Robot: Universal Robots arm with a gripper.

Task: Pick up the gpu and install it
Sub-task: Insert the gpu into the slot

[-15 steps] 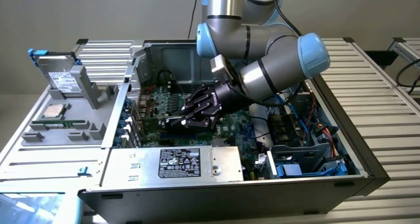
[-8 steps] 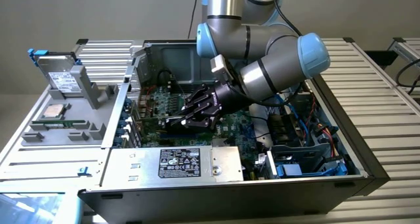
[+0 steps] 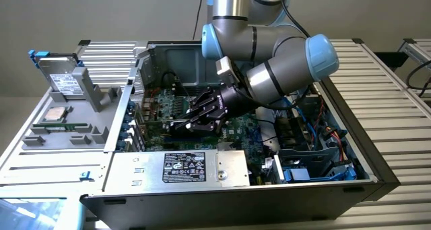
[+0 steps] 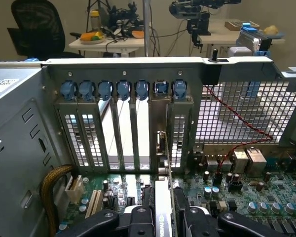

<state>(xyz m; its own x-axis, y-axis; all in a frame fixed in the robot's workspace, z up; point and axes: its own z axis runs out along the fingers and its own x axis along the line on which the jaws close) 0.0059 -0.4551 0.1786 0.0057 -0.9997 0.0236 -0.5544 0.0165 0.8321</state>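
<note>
**Tool and card.** The tool (image 4: pixel 163 224) has its black fingers (image 4: pixel 138 222) on either side of the gpu (image 4: pixel 161 207) and pinches it between them. The gpu is held upright on edge, over the motherboard (image 4: pixel 237 197) inside the open computer case (image 3: pixel 235 202). Pale lettering on the card's face between the fingers appears to read NVIDIA. The card's thin green edge and silver bracket end point toward the rear slot panel (image 4: pixel 84 133). The bracket stands upright just at the panel, in line with one of seven blue latches (image 4: pixel 105 90). It cannot be told whether the card's lower edge sits in a socket.

**Inside the case.** A yellow-sleeved cable (image 4: pixel 49 182) curves along the case wall near the board. A red wire (image 4: pixel 237 128) runs across the perforated grille beside the slot panel.

**Exterior view.** The silver power supply (image 3: pixel 222 174) lies nearest the camera and carries a black label (image 3: pixel 183 167) with white print and marks. The words cannot be read. The case rests on a ribbed worktop (image 3: pixel 384 89). On the exterior view's left, a grey tray (image 3: pixel 40 144) holds a hard drive (image 3: pixel 64 81) with a white label, not readable, and a processor (image 3: pixel 55 114).

**Far field.** Beyond the slot panel stand a far worktop (image 4: pixel 108 44) and a black office chair (image 4: pixel 32 24).
</note>
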